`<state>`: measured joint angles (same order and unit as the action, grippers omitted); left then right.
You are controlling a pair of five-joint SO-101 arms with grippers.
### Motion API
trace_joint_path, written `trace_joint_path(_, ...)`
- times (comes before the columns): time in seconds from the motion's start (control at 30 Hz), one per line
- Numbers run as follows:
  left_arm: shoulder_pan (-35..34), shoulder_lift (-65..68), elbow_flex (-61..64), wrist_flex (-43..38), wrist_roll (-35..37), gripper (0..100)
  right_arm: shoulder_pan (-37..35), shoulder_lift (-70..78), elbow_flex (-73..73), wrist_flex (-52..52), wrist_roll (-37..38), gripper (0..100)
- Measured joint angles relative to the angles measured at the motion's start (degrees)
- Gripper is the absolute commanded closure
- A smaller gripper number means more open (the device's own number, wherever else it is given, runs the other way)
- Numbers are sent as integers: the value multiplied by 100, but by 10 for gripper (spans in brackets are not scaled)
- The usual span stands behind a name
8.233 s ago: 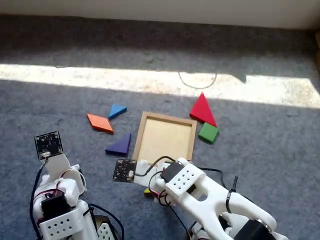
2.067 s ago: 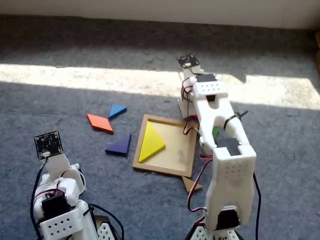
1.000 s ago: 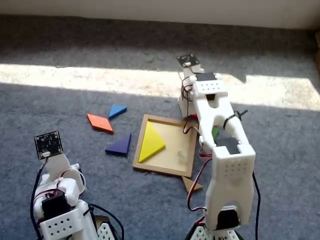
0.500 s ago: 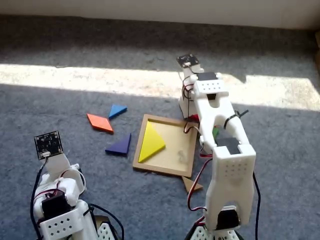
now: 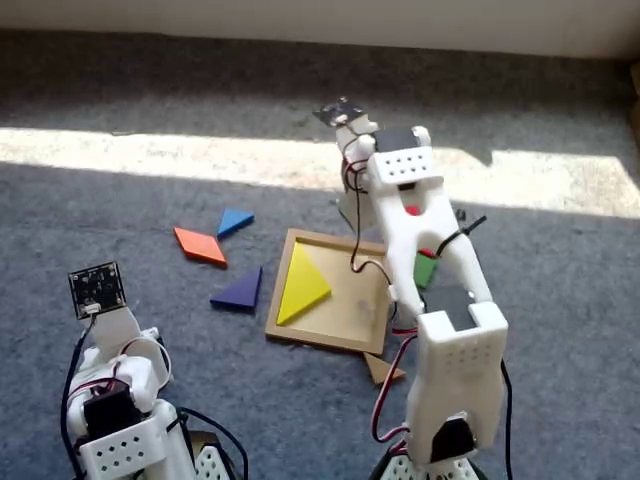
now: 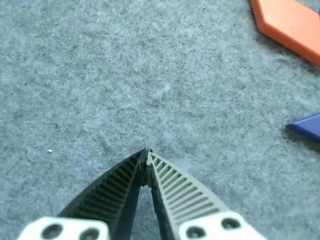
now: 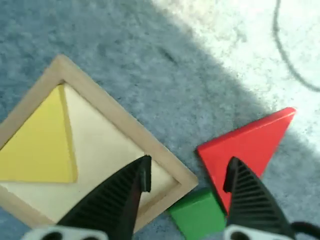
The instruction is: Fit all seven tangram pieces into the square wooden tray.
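The square wooden tray (image 5: 378,300) lies mid-carpet with a yellow triangle (image 5: 298,283) in its left half. My right gripper (image 7: 187,175) hangs open over the tray's far right corner (image 7: 125,117), holding nothing. Just beyond that corner lies a red triangle (image 7: 245,145), with a green square (image 7: 200,215) beside it. Left of the tray sit an orange parallelogram (image 5: 200,245), a blue triangle (image 5: 235,220) and a purple triangle (image 5: 240,290). A tan triangle (image 5: 385,370) lies in front of the tray. My left gripper (image 6: 147,155) is shut above bare carpet.
Grey carpet lies under everything, and a sunlit band (image 5: 200,160) crosses it beyond the tray. A thin cable (image 7: 285,40) lies in that bright strip. The right arm (image 5: 440,300) stretches over the tray's right edge and covers part of the green square (image 5: 427,268).
The yellow triangle, outside the tray 8 seconds ago, now lies inside it. In the last half second the right wrist swung left and further from the arm bases. The left arm kept still.
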<state>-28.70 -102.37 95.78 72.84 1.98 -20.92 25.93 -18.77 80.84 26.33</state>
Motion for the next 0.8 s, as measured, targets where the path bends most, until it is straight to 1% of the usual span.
trace_joint_path(0.13,0,0,0,0,0,994,-141,-97,0,79,18,754)
trace_joint_path(0.27,0,0,0,0,0,994,0,-97,0,-114,-325,656)
trace_joint_path(0.33,0,0,0,0,0,994,141,-97,0,-158,-545,628)
trace_joint_path(0.5,0,0,0,0,0,994,466,141,-18,-193,-730,627)
trace_joint_path(0.63,0,0,0,0,0,994,457,923,-70,-211,-756,627)
trace_joint_path(0.8,0,0,0,0,0,994,466,1389,-615,-220,-765,627)
